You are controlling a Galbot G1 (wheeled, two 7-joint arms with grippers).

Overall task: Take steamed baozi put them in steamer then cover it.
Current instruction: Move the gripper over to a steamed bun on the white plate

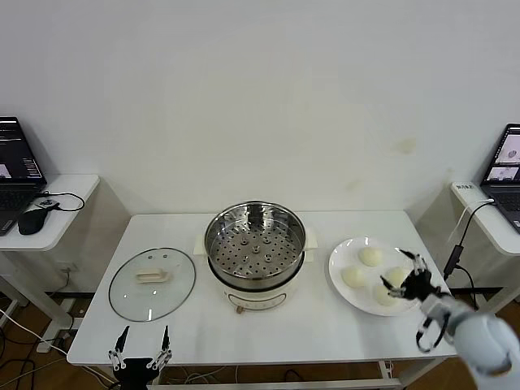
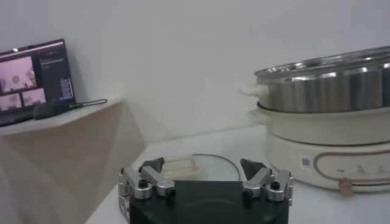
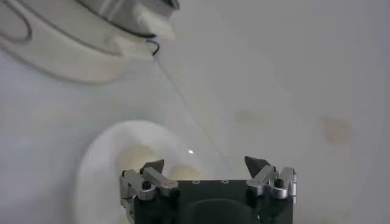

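The steel steamer [image 1: 254, 244] stands uncovered in the middle of the table, its perforated tray empty. Several cream-white baozi lie on a white plate [image 1: 340, 262] to its right, among them one at the back [image 1: 370, 257] and one at the left [image 1: 353, 277]. My right gripper [image 1: 410, 280] is open and hovers over the plate's right side, by the nearer buns. In the right wrist view [image 3: 204, 164] two buns [image 3: 137, 157] show beyond the open fingers. My left gripper [image 1: 140, 345] is open and empty at the table's front left edge.
The glass lid [image 1: 152, 283] with a cream handle lies flat left of the steamer, just behind the left gripper; it also shows in the left wrist view [image 2: 210, 164]. Side tables with laptops [image 1: 15, 171] [image 1: 504, 166] flank the white table [image 1: 325, 325].
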